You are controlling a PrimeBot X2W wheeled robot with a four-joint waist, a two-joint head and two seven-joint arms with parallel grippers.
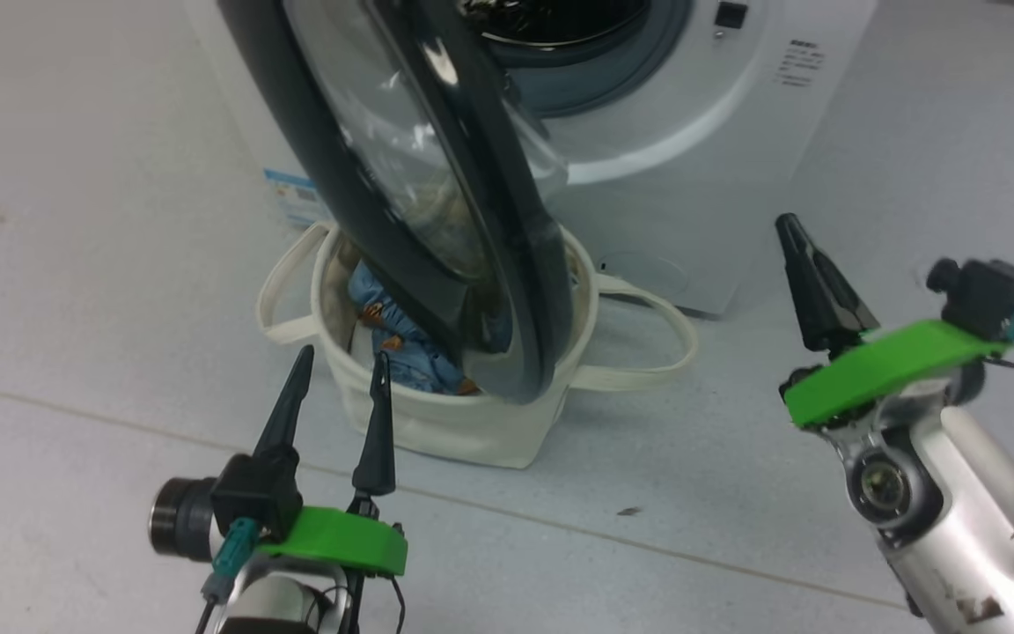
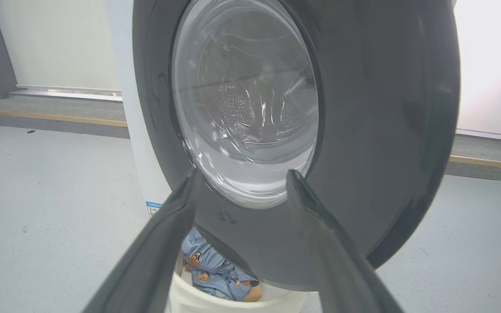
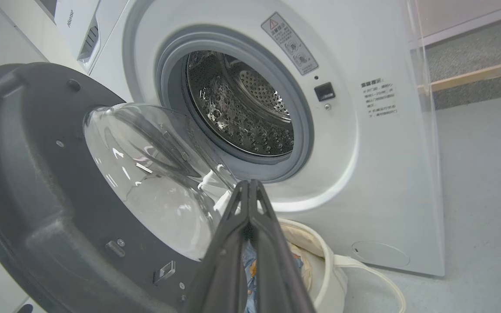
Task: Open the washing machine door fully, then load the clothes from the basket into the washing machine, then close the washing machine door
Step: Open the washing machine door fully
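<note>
- Left gripper (image 1: pixel 342 355) is hovering low over the grey floor (image 1: pixel 76 352). Its two dark fingers are standing wide apart and holding nothing.
- Just past its fingertips the basket (image 1: pixel 454 431) is sitting on the floor. I cannot tell whether the tips are touching its near wall.
- Straight ahead of the left fingers, inside the basket, the clothes (image 1: pixel 372 304) are lying bunched, light blue with orange patches.
- Above and beyond the left gripper the washing machine door (image 1: pixel 525 291) is hanging swung out. Its lower rim is reaching over the basket mouth and hiding part of the clothes. In the left wrist view the door's outer face is turned toward the fingers, with the glass sitting between them.
- Right gripper (image 1: pixel 789 222) is hovering to the right of the basket, well apart from it. Its fingers are pressed together on nothing.
- Left of the right fingertips, in the right wrist view, I am seeing the door's inner side and its domed glass.
- Beyond the right gripper the washing machine (image 1: pixel 692 176) is standing with its steel drum (image 3: pixel 242 108) exposed inside the grey gasket (image 3: pixel 303 130).
- Farthest from the left gripper, a blue label (image 1: pixel 291 194) is showing on the machine behind the basket.
</note>
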